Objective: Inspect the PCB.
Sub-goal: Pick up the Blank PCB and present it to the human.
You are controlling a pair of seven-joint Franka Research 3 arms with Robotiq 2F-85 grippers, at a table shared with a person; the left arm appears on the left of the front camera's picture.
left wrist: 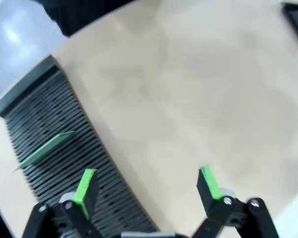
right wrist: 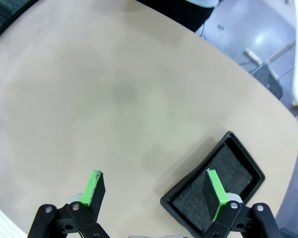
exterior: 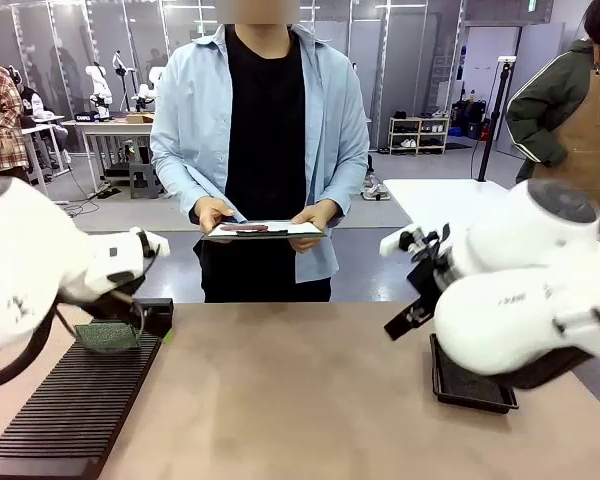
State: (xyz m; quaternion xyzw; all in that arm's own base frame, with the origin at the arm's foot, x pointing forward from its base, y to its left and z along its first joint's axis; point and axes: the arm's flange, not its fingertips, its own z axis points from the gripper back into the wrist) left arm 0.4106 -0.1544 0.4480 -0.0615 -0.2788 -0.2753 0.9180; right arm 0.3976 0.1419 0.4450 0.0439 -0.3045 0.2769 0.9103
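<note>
PCB (left wrist: pixel 44 150), a thin green board, stands on edge and tilted in the slots of a black ribbed rack (left wrist: pixel 49 124) at the left end of the surface (left wrist: pixel 188 99), with nothing holding it. The left end effector (left wrist: pixel 146 184) hangs above the rack's near edge with its green-padded fingers spread wide — the board lies off to one side of them, not between. Across the surface a person holds a clipboard (exterior: pixel 265 229) level in both hands. At right, the right end effector (right wrist: pixel 154 191) is likewise spread and empty, poised above a shallow black foam-lined tray (right wrist: pixel 233 168). Inspection appears not to have begun, and the step in hand looks like collecting the board from the rack. Done well, that means swinging the left fingers across until they straddle the board's thin faces, matching its lean, closing on the upper edge and lifting straight along the slot — a skewed pull could jam it against the ribs or flex it.
</note>
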